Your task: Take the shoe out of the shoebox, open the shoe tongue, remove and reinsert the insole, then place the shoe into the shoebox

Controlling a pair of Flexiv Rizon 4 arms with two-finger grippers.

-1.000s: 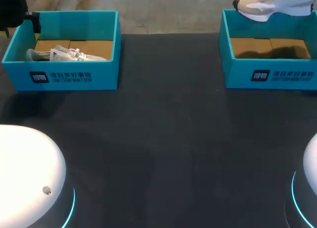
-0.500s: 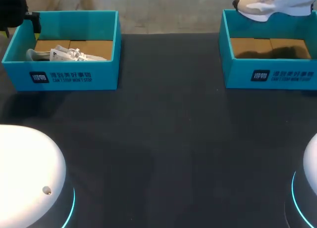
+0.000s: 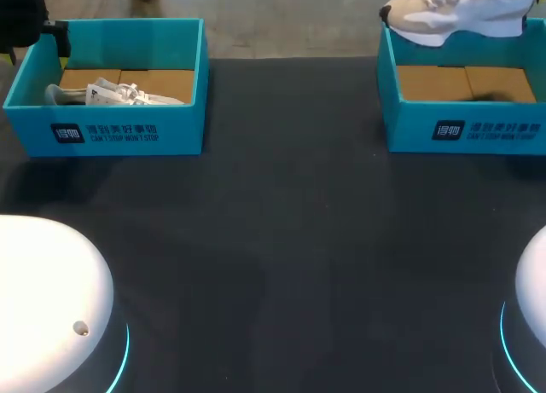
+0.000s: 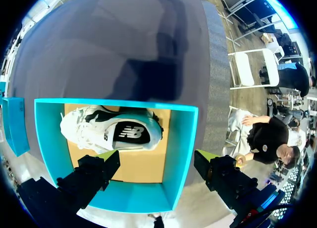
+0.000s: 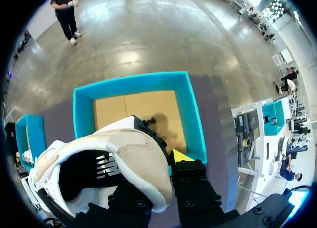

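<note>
Beige shoe (image 3: 452, 14): above right box (image 3: 465, 129), clamped in right hand (image 5: 166, 171). Idle left hand (image 4: 156, 161): spread wide, empty, well apart from that box. Risk: shoe may pivot in the hold, slip, strike box rim.

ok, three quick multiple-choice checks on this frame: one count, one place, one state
1. How many teal shoeboxes stand on the table?
A. one
B. two
C. three

2. Where is the beige shoe?
A. flat on the table between the boxes
B. in the air above the right box
C. resting on that box's floor

3. How is the left pincer?
A. open, above the left box
B. shut on a shoe
C. shut on a box wall

Answers: 1 B, one box at each far side of the table. 2 B, the cardboard floor beneath the shoe is bare. 3 A, its fingers stand apart and touch nothing.
</note>
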